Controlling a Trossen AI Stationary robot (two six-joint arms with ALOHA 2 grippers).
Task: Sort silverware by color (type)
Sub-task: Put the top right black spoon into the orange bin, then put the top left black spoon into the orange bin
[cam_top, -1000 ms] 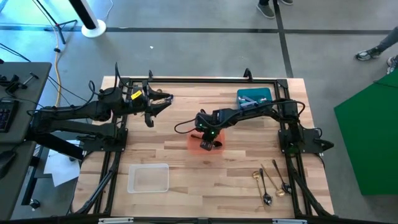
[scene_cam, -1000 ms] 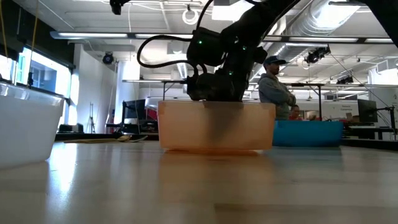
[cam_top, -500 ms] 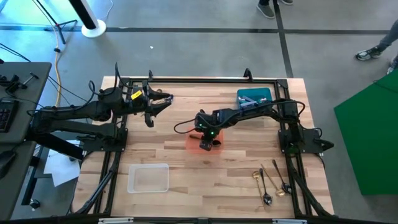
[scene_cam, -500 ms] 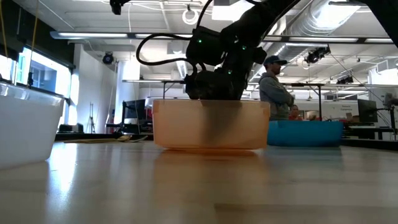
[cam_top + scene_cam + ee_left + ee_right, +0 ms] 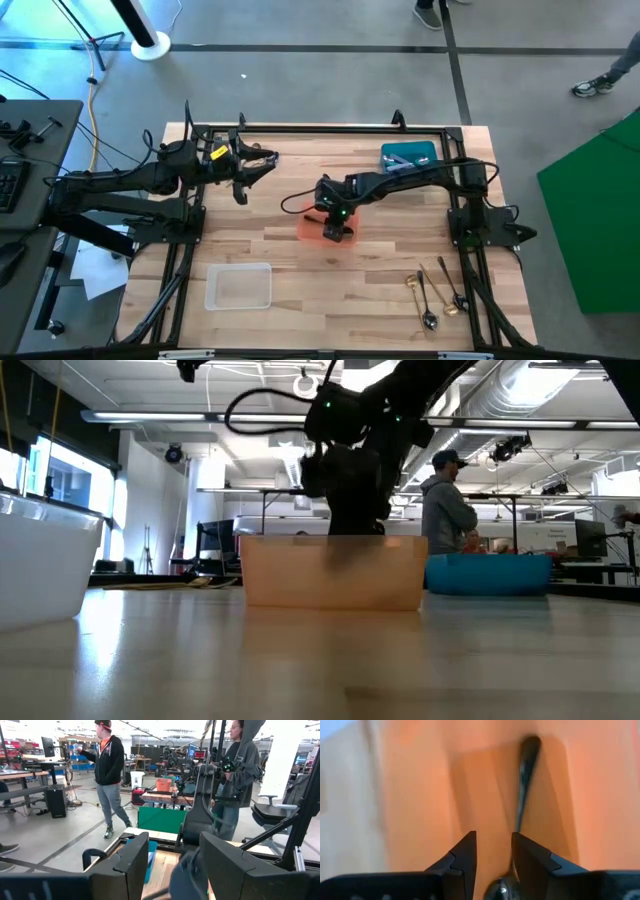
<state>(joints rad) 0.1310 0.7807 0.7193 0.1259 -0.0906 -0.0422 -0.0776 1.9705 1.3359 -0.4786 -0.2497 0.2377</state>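
Room: workshop floor, with people standing beyond the wooden table [image 5: 300, 260].
Spoon [image 5: 522, 790]: dark, lying flat on the floor of the orange bin [image 5: 312, 228], apparently just dropped there since it lies loose between no fingers.
Orange bin: mid-table, likely the bin for this colour.
Right gripper [image 5: 337, 232]: low over the orange bin, fingers parted and gripping nothing, the spoon lying just beyond its tips.
Remaining silverware [image 5: 437, 295]: gold and black pieces grouped near the table's front right corner, waiting to be sorted.
Other bins: blue bin [image 5: 409, 156] at back right, clear bin [image 5: 239, 286] at front left, probably one per colour.
Left gripper [image 5: 252, 165]: waiting at back left, jaws apart, empty.
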